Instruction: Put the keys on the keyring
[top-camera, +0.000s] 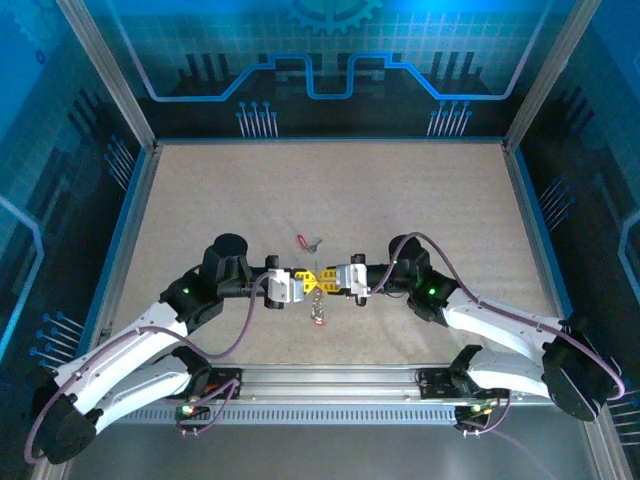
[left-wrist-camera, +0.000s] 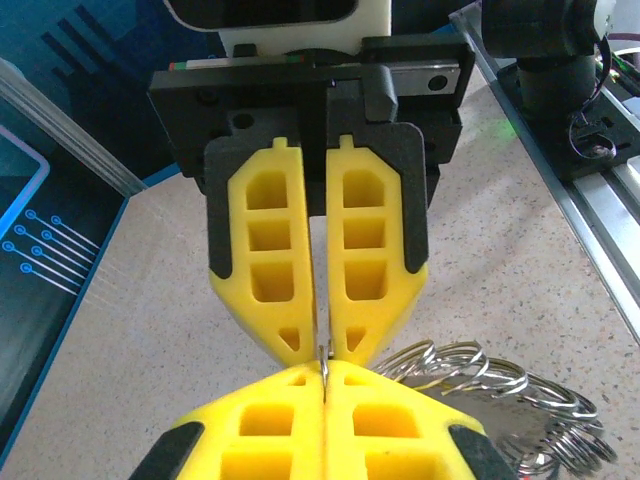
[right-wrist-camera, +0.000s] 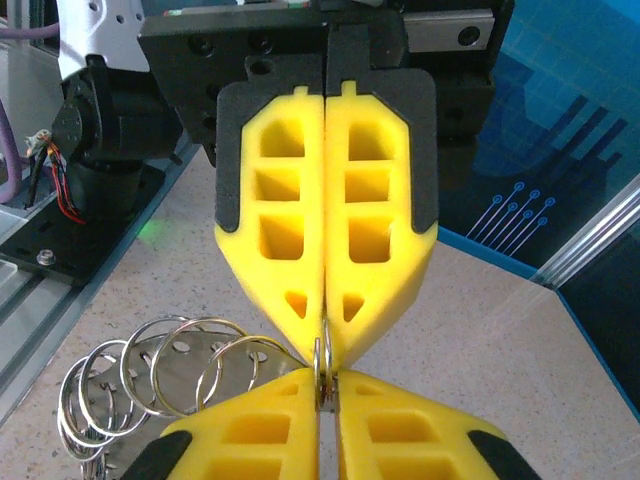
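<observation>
I have the left gripper (left-wrist-camera: 325, 382) and the right gripper (right-wrist-camera: 328, 388) meeting tip to tip. Each pair of fingers is pressed together on the same thin wire of the keyring (left-wrist-camera: 470, 385), and its coils bunch just beside the fingertips. One red-tagged key (top-camera: 305, 241) lies on the table (top-camera: 420, 200), apart from the tips on their far side.

Left claw (top-camera: 306, 279), right claw (top-camera: 327, 278) closed, tip-to-tip

keyring (right-wrist-camera: 170, 370) – glossy silver metal; left claw fingers (left-wrist-camera: 215, 415) – matt yellow plastic; table (top-camera: 400, 190) speckled, matt

No legible text or markings
</observation>
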